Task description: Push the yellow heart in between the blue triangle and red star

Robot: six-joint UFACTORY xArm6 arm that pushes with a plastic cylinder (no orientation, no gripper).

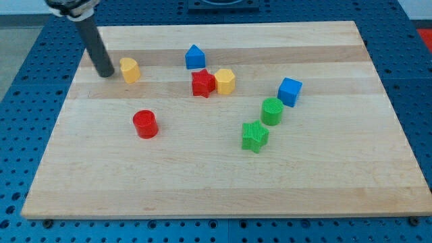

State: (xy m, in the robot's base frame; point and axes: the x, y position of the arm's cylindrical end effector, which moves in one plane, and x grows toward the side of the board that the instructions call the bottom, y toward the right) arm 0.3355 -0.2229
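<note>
upper left of the frame, on the wooden table [202,196]: my tip [106,73], the lower end of a dark rod reaching down from the frame's top edge, resting just left of the yellow heart [129,69], touching it or very nearly so. no gripper is fitted to this arm, so there is nothing to open or close; the rod only pushes.

task items: yellow heart, upper left, well apart from its goal. blue triangle [195,57], upper centre. red star [202,83], just below the triangle, with a narrow gap between the two.

other items: yellow hexagon-like block [225,81], touching the red star's right side. red cylinder [145,124], left of centre. blue cube [289,91], right. green cylinder [272,111], below-left of the cube. green star [254,136], below that again.

risks, as judged: the gap between triangle and star looks tight, so a heart driven in from the left would likely shove one or both aside, and the star would carry the yellow hexagon-like block with it. an off-centre contact on the heart's rounded side could spin it or let it slip off the tip toward the frame's top or bottom.

pose: rod upright, pointing straight down, tip set for a rightward push.
</note>
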